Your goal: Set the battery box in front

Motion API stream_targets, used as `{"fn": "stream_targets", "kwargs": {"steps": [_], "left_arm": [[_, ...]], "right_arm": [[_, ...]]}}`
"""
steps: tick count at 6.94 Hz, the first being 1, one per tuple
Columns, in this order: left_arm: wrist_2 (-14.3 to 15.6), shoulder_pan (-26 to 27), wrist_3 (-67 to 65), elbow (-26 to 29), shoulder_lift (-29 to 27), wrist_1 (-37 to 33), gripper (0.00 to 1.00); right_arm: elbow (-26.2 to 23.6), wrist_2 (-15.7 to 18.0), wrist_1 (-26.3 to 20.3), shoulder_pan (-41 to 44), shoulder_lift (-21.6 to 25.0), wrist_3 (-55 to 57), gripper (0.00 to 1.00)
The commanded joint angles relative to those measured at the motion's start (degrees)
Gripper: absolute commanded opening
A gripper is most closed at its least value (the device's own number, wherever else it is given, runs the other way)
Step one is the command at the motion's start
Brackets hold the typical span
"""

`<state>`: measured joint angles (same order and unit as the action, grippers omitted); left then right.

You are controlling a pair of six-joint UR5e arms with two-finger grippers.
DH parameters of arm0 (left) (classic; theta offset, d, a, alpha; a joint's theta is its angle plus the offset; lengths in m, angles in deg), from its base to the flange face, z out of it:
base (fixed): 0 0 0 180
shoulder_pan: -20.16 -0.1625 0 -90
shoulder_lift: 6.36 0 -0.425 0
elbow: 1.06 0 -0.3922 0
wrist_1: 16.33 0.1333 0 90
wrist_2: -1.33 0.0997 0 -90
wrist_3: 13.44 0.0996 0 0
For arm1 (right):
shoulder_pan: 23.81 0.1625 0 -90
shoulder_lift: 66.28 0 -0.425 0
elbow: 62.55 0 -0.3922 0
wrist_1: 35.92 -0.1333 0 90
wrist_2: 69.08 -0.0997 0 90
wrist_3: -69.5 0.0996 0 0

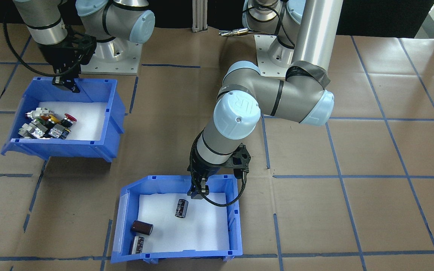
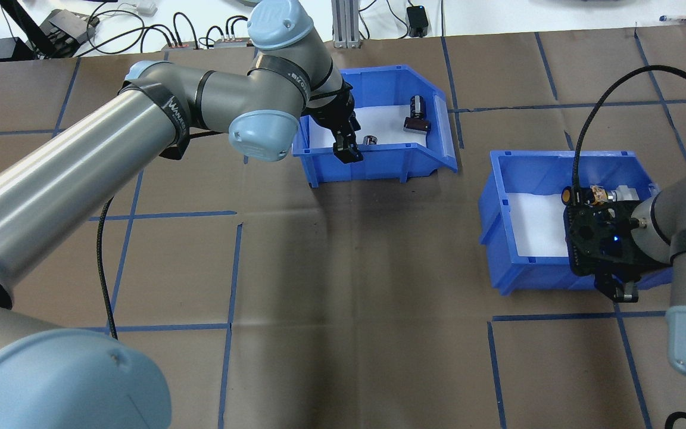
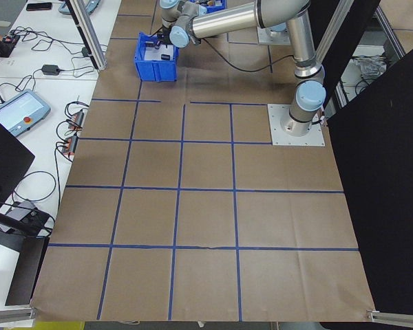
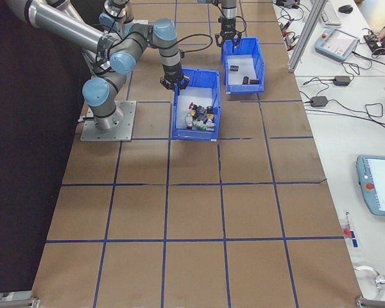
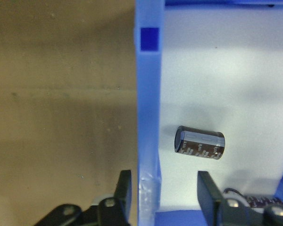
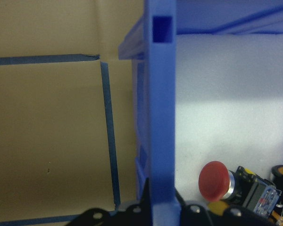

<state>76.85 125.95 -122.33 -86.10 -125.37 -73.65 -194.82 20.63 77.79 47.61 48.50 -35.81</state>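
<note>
Your battery box (image 1: pixel 181 220) sits forward on the desk (image 1: pixel 352 210), ahead of the switch bin (image 1: pixel 66 120). Left pincer (image 5: pixel 162 197) straddles its wall, jaws parted, not gripping. Right pincer (image 6: pixel 160 207) is clamped on the switch bin's wall. Battery box placement looks done; setting down the switch bin remains.

One blue plastic bin stood on the table, and the right gripper held another just above it: the first held three small dark cylinders, one brown (image 1: pixel 142 227) and two black (image 1: pixel 181 208); the other (image 1: pixel 104 146) held a cluster of colourful push-button switches (image 1: pixel 47 123), too jumbled to count.
</note>
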Motion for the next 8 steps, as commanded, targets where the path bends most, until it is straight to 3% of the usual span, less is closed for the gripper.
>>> {"fn": "stream_targets", "kwargs": {"steps": [1,2,3,4,6,8], "left_arm": [[3.3,-0.6,1.7,-1.4,3.5,-2.9,0.8],[3.6,-1.1,6.0,-3.4,6.9,-6.7,0.78],[8.1,-2.3,14.8,-4.6,10.2,-10.4,0.79],[8.8,-3.8,22.1,-5.0,13.7,-16.0,0.8],[11.0,-5.2,37.5,-6.0,22.0,-29.4,0.9],[12.3,-5.9,53.4,-11.7,31.1,-32.5,0.97]], "right_arm": [[-2.4,-0.1,-0.2,4.0,2.6,2.5,0.01],[-2.5,-0.1,-0.9,7.6,2.6,5.9,0.01],[-2.4,0.0,-1.0,10.9,2.3,8.9,0.01],[-2.4,0.0,-1.0,13.4,2.3,11.6,0.01],[-2.5,0.0,-1.0,19.9,2.0,18.9,0.01],[-2.2,0.5,0.1,27.9,-0.9,28.3,0.01]]}}
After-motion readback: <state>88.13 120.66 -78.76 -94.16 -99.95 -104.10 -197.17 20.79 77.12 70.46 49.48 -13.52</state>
